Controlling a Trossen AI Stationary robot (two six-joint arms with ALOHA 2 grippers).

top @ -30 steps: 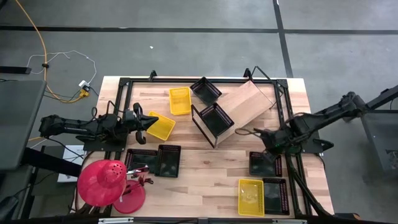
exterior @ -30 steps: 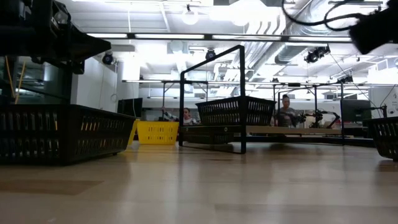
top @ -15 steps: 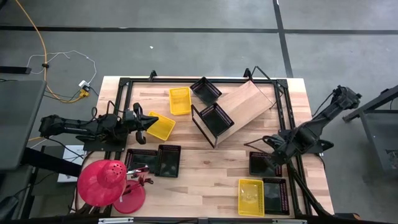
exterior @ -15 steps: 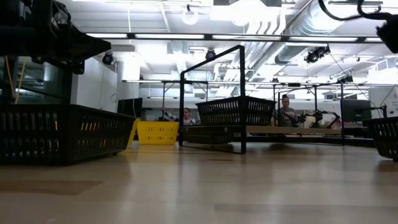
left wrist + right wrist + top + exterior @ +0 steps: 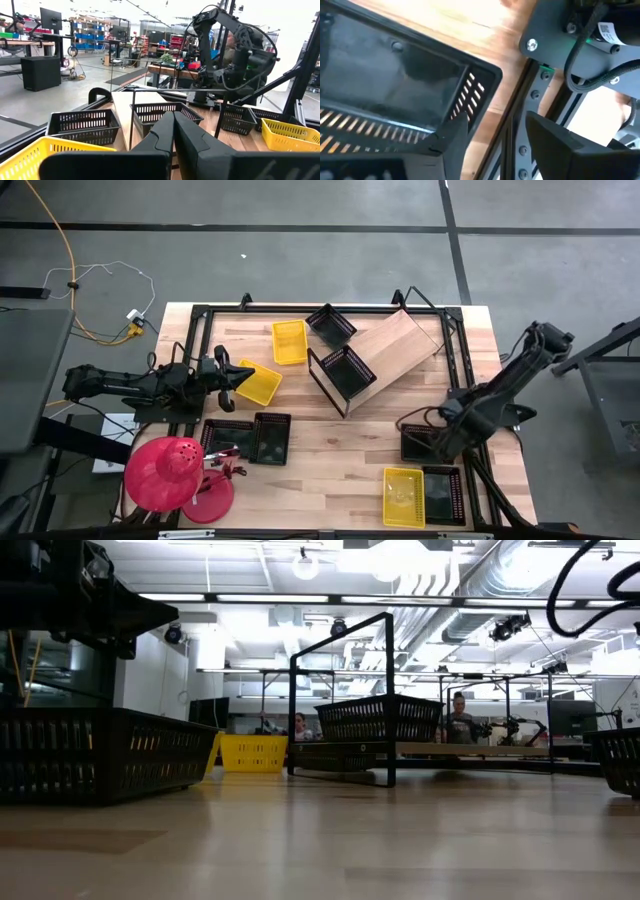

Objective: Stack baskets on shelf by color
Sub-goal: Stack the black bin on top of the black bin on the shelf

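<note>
A: The right wrist view is showing the right gripper point(image 5: 500, 135) with jaws spread wide over a black basket point(image 5: 395, 85), one finger point(image 5: 451, 134) at its rim; overhead it is hanging at right of centre point(image 5: 440, 442).

B: The shelf point(image 5: 385, 350) is sitting slanted at upper centre, a black basket point(image 5: 345, 372) resting on it. The left gripper point(image 5: 228, 376) is waiting, jaws shut, beside a yellow basket point(image 5: 259, 382) at left.

A: Bare table point(image 5: 330, 470) is lying open at lower centre.

We see the right gripper point(image 5: 497, 137) with fingers spread above a black basket's point(image 5: 395, 90) corner at the table's point(image 5: 470, 20) framed edge.
</note>
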